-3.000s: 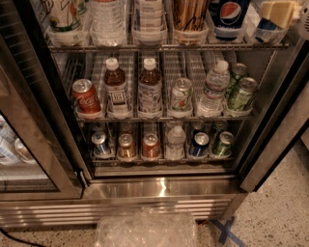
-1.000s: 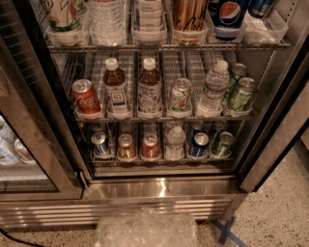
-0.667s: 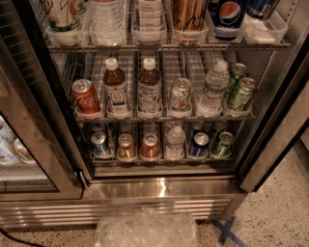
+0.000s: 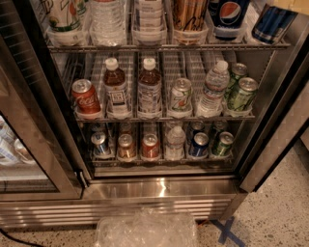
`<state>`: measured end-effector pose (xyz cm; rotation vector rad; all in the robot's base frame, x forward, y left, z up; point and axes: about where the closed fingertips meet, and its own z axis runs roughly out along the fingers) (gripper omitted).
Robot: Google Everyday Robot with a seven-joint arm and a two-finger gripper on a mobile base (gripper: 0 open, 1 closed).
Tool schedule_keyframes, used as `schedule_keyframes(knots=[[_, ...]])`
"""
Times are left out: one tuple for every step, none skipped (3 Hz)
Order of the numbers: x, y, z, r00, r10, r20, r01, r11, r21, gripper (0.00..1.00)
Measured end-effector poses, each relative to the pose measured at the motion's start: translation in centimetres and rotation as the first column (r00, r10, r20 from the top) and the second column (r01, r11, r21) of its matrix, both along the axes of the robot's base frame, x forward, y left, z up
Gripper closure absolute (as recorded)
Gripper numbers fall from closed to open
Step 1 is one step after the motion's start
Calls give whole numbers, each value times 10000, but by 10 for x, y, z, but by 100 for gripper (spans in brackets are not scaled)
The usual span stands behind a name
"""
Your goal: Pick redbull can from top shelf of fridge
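Three wire shelves are showing inside the fridge (image 4: 159,189), with the glass door (image 4: 29,154) standing shut at left. The top shelf (image 4: 159,47) is carrying cartons, a water bottle (image 4: 107,19) and a Pepsi can (image 4: 228,13) in its lane trays.

The redbull can (image 4: 273,21) is being held up in front of the far right end of that shelf, just beside the Pepsi can. It is tilting, with its upper end leaning right toward the fridge's side frame.

The gripper (image 4: 289,4) is showing only as a pale sliver in the upper right corner, directly above the can and touching it. It is clamping the can; the contact is running off the top edge.

The can is being held, so the reach and the grasp are done. Lifting the can off the shelf is done, and drawing it out past the right frame is under way.
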<state>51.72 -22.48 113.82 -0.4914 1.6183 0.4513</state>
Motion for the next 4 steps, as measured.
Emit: schedule_keyframes(knots=[[0, 0, 0, 10000, 4, -1, -4, 10000, -1, 100], [-10, 23, -12, 9964, 813, -220, -817, 9965, -157, 100], [-34, 61, -41, 9745, 2120, -729, -2129, 9771, -50, 100], [-58, 96, -68, 9389, 3197, -1275, -3186, 9474, 294, 100]])
